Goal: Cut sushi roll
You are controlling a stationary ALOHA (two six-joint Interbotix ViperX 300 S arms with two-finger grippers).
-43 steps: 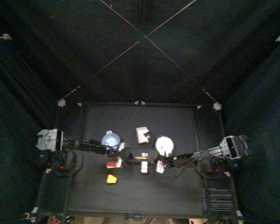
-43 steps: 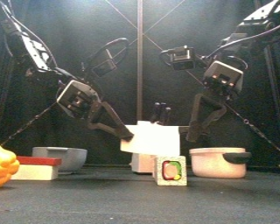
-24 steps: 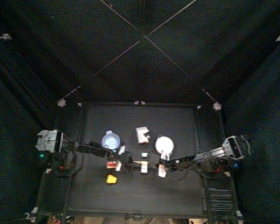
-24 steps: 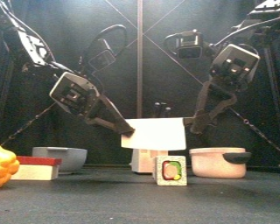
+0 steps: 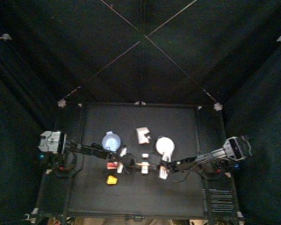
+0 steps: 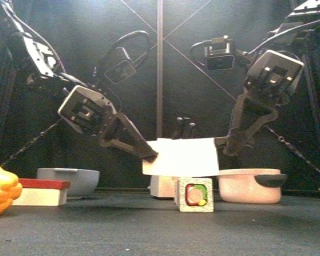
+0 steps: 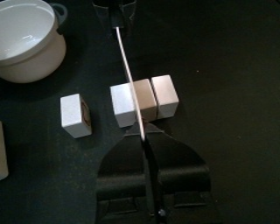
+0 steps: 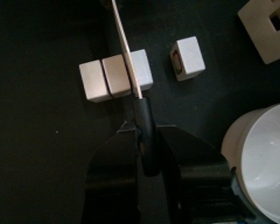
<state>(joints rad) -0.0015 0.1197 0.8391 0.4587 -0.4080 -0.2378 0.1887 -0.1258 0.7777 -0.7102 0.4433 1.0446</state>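
The sushi roll (image 7: 163,94) lies as a short row of white blocks, also seen in the right wrist view (image 8: 102,79). One cut piece (image 7: 74,116) lies apart from it, and a piece (image 6: 194,195) shows its green and orange filling in the front view. A white knife blade (image 6: 186,157) hangs level just over the roll, edge-on (image 7: 129,70) and crossing it between two blocks. My left gripper (image 7: 145,140) is shut on one end of the knife. My right gripper (image 8: 140,109) is shut on the other end. Whether the blade touches the roll cannot be told.
A white pot (image 6: 250,185) stands at the right and a grey bowl (image 6: 67,180) at the left. A yellow pepper (image 6: 0,188) and a red and white box (image 6: 43,192) lie at the front left. A white block (image 5: 143,134) sits farther back.
Both arms moved a little toward the table's front with the knife. The blade went from tilted to level and shifted slightly right in the front view.
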